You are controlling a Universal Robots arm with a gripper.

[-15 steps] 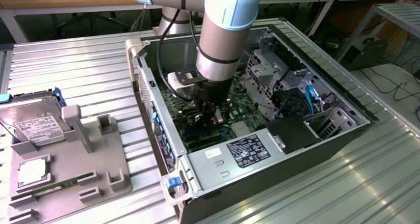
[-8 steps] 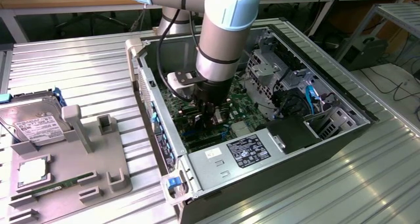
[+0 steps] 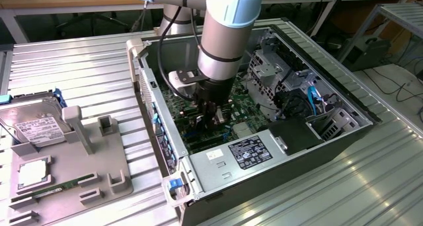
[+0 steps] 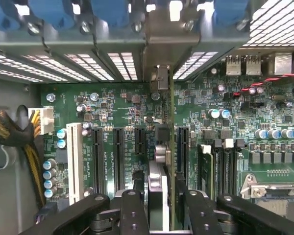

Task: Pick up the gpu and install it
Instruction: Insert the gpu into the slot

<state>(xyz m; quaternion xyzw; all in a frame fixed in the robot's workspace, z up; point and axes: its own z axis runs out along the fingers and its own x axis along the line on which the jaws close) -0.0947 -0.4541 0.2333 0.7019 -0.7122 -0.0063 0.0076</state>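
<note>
We had the tool (image 4: 159, 205) straddling the gpu (image 4: 162, 147), edge-on in a motherboard (image 4: 112, 112) slot inside the case (image 3: 278, 151); whether it gripped, we couldn't tell (risk: tilted card binding if lifted).

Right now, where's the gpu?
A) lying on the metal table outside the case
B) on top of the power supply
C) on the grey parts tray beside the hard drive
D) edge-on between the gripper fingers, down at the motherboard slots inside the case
D: in the wrist view the gpu stands edge-on between the gripper fingers over the motherboard slots, and the exterior view shows the arm reaching into the open case.
</note>
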